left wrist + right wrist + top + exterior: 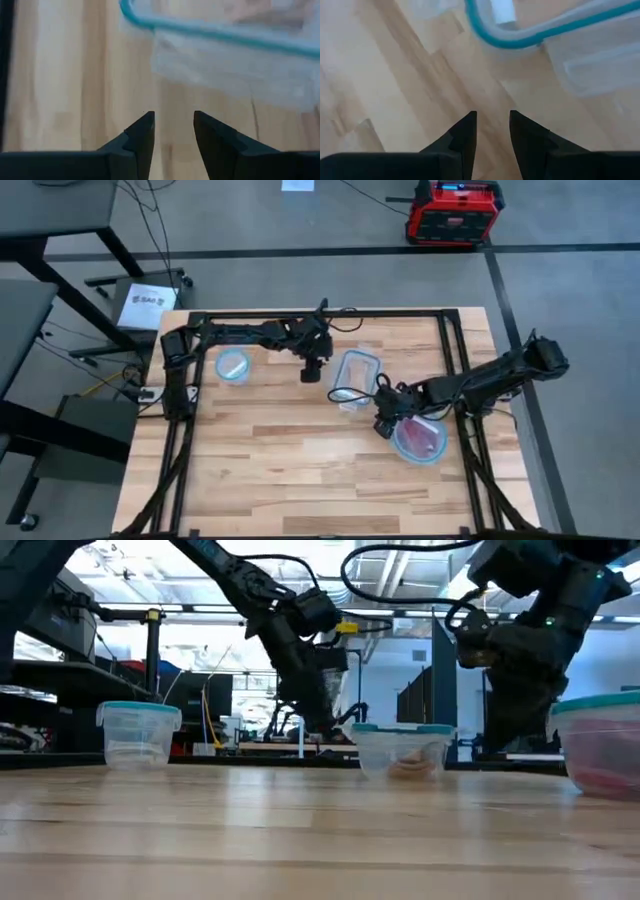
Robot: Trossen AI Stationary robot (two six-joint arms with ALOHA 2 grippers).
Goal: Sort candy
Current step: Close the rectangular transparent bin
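The left tool (311, 375) hangs over bare wood between the round tub (233, 366) and the rectangular container (356, 378), its 2 fingers (142, 131) parted by a narrow gap with nothing between them — released and empty. The left wrist view shows only the container's blue rim and clear wall ahead of it.

The right tool (385, 425) sits low over the surface (300, 470) between the rectangular container and the round bowl (420, 438), just beside both. Its fingers (465, 131) are likewise slightly apart and hold nothing.

The candy is already inside containers: red and pink pieces (422, 434) in the round bowl at the right, and a pale brownish heap (408, 766) at the bottom of the rectangular container in the low view. No loose sweet shows on the wood, so the sort looks close to done, or between drops. The next move would call for finding any piece left over, or pulling both arms back.

What the round tub at the left holds is hard to say — it looks clear in the low view. Individual wrappers cannot be counted, and the bowl is cut off at the low view's edge.
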